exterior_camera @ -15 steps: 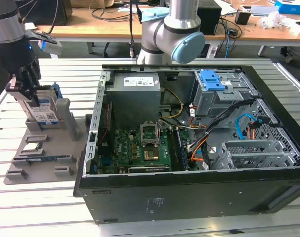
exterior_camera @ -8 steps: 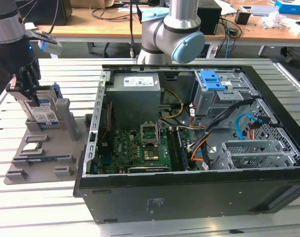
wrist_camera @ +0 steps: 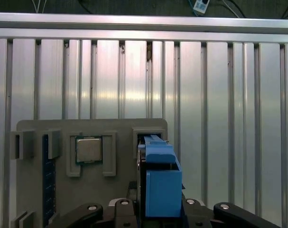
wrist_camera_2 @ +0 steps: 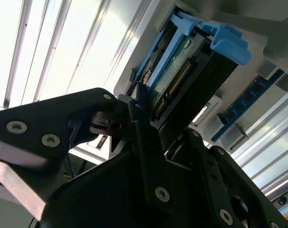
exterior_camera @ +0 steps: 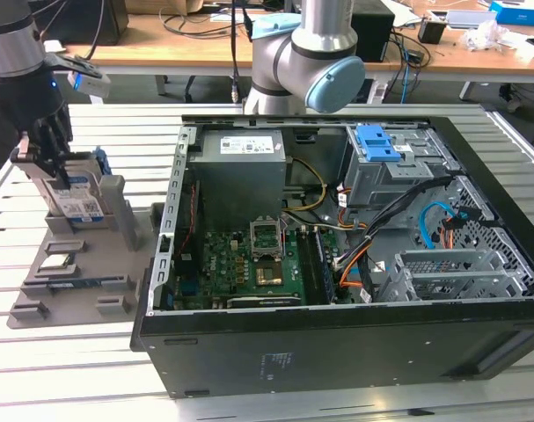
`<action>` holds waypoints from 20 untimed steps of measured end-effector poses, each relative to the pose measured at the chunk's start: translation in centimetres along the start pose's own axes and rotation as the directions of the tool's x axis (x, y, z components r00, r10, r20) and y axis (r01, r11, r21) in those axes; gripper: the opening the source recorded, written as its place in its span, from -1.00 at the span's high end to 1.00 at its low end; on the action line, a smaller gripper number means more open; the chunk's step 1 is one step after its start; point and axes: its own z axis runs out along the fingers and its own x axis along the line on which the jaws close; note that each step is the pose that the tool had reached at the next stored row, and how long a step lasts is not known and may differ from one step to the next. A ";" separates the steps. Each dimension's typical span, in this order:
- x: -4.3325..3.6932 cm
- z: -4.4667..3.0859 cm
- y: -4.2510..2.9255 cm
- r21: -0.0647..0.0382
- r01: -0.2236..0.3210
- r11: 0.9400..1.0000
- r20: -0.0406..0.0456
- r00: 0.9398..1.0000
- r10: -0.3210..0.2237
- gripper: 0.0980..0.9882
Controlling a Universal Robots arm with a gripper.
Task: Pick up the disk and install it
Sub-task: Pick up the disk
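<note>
Clamping the disk [exterior_camera: 80, 204] at its top edge, the pincer [exterior_camera: 45, 169] holds it upright in the gray holder [exterior_camera: 117, 209] on the worktop [exterior_camera: 64, 378], at nine o'clock from the open computer case [exterior_camera: 337, 352].

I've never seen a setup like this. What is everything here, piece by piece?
table: one, silver, slatted, under everything
case: one, black, open, centre
circuit board: one, green, inside the case
bracket: one, blue, atop the case's drive cage
tray: one, grey, beside the case at the exterior view's left
chip: one, silver square, lying in the tray
disk: one, silver with blue frame, upright in the tray
arms: two, grey, one with blue cap behind the case, one holding the disk
pincer: one, black, closed on the disk's top
</note>
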 end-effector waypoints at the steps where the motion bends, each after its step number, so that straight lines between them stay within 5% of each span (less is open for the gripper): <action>1: 0.00 -0.14 0.01 0.000 0.000 1.000 0.000 1.000 0.000 0.40; 6: -0.02 -1.03 0.05 0.000 0.000 1.000 0.000 1.000 0.000 0.40; 20: -0.02 -1.17 0.05 0.000 0.000 1.000 -0.001 1.000 0.000 0.40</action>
